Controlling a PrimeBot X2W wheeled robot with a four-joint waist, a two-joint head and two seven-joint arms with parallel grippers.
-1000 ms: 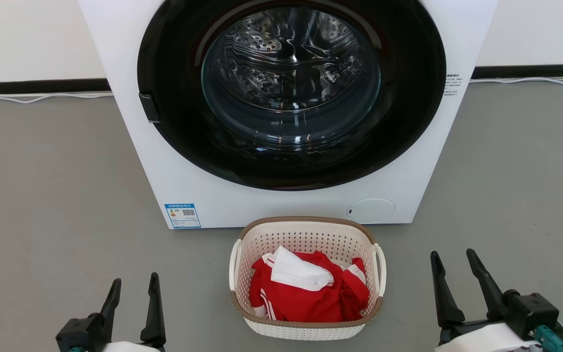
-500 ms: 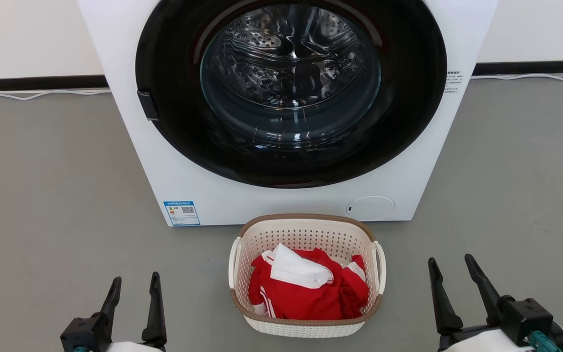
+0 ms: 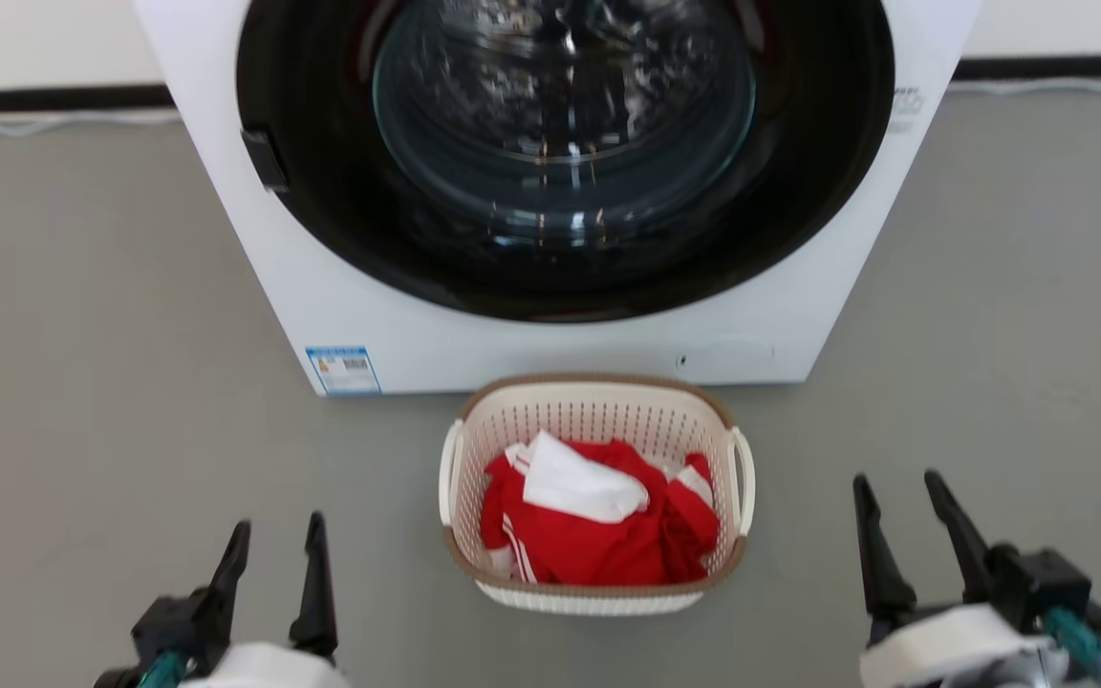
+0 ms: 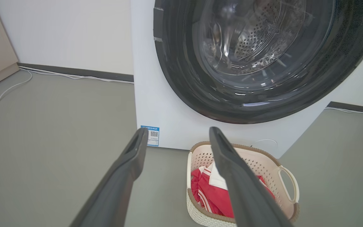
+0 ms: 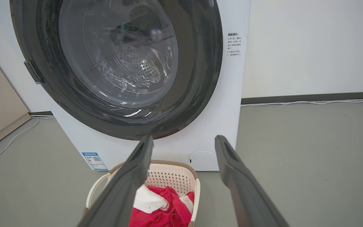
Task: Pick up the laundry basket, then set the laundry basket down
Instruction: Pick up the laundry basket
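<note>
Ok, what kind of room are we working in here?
Likely a laundry area, perhaps a test room: a front-loading washer stands on a grey floor, with the laundry basket of red and white clothes right before it.

Washer (image 3: 512, 349): white front-loader with dark-ringed glass door, stood on grey floor (image 3: 82, 382).
Sticker (image 3: 344, 370): blue, sat low on washer's front.
Cable (image 4: 74, 76): white, ran along dark baseboard (image 4: 74, 72).
Garments (image 3: 589, 549): red and white, lay crumpled.

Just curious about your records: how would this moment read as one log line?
left hand: open, empty | right hand: open, empty | cream-white perforated plastic laundry basket: on grey floor, ungrasped, red clothes inside
</note>
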